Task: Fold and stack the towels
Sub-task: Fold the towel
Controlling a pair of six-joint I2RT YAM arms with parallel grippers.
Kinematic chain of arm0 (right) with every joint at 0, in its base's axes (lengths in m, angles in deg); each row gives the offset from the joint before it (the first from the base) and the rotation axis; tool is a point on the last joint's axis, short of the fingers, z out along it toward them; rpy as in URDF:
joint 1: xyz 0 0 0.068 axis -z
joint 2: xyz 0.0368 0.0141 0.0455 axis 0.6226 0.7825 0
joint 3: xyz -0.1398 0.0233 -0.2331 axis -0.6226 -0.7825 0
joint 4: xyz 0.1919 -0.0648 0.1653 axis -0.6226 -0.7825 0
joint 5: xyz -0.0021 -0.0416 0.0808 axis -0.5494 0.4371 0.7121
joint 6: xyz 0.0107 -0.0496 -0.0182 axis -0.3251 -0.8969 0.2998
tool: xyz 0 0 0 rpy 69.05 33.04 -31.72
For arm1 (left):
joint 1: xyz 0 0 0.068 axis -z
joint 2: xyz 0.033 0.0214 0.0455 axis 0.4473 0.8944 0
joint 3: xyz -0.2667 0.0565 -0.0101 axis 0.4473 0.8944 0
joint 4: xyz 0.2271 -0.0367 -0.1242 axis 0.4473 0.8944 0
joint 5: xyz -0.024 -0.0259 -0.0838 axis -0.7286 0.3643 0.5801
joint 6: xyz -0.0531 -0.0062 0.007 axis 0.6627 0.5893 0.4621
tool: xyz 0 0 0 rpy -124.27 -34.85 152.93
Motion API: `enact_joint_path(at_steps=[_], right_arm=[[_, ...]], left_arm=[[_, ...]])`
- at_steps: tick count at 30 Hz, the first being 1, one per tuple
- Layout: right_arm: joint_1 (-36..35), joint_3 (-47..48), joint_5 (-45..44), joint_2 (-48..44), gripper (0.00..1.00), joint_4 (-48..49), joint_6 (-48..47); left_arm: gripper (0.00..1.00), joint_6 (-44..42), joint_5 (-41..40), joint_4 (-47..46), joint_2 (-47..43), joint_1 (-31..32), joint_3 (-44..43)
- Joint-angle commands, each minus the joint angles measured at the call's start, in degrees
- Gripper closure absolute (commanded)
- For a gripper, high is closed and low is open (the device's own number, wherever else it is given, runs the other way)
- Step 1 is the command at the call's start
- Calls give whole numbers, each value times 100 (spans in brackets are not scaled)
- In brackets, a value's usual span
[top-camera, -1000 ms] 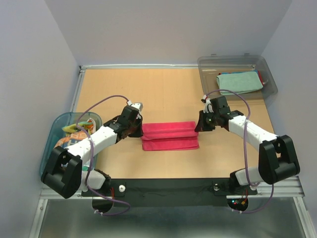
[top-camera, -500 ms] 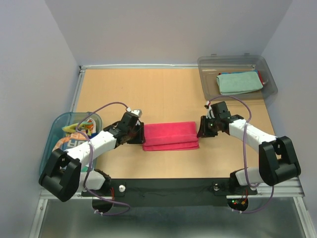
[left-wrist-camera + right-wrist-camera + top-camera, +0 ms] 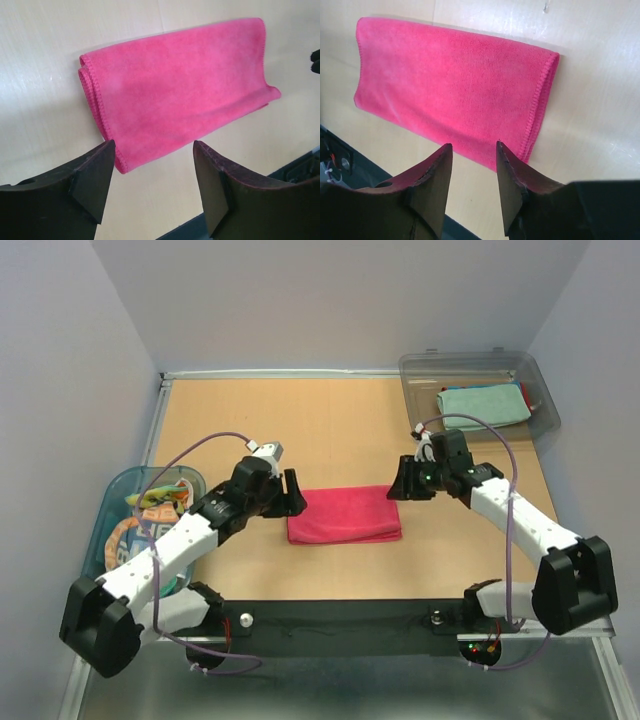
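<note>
The folded magenta pink cloth towel (image 3: 344, 516) lies flat mid-way across the tan wooden surface (image 3: 340, 430), with open wood between it and the far edge. The left pincer (image 3: 292, 492) is spread just by its left end. The right pincer (image 3: 400, 483) is spread more narrowly by its right end. Neither pinches anything. A folded teal towel (image 3: 483, 405) lies in the clear grey plastic bin (image 3: 415, 370) at the far right corner.

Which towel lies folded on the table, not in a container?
The pink towel; the teal towel sits in the clear bin, crumpled cloths in the blue tub.
</note>
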Motion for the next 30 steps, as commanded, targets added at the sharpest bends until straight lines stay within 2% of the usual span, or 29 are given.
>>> enact_joint_path(at_steps=[1, 3, 8, 10, 13, 18, 25, 30], right_arm=[[-285, 374, -420, 394, 56, 77, 146], [-355, 287, -527, 430, 58, 130, 287], [-549, -661, -501, 351, 59, 586, 630], [-567, -1195, -379, 193, 60, 884, 858], [-558, -1681, -351, -96, 60, 1149, 1253], [-567, -2358, -860, -483, 62, 1422, 1737], [-558, -2404, -1590, -1388, 63, 1404, 1940], [-549, -1895, -1442, -1451, 62, 1413, 1712]], left_arm=[[31, 123, -222, -79, 827, 173, -373], [34, 238, -336, -123, 1048, 322, -392], [44, 738, -451, -606, 1409, 814, 126], [51, 1037, -477, -703, 1479, 876, 441], [55, 1345, -785, -800, 1427, 903, 864], [61, 1715, -969, -906, 1181, 894, 1339], [62, 2066, -1461, -511, 619, 885, 1428], [58, 1988, -1506, -475, 320, 894, 1314]])
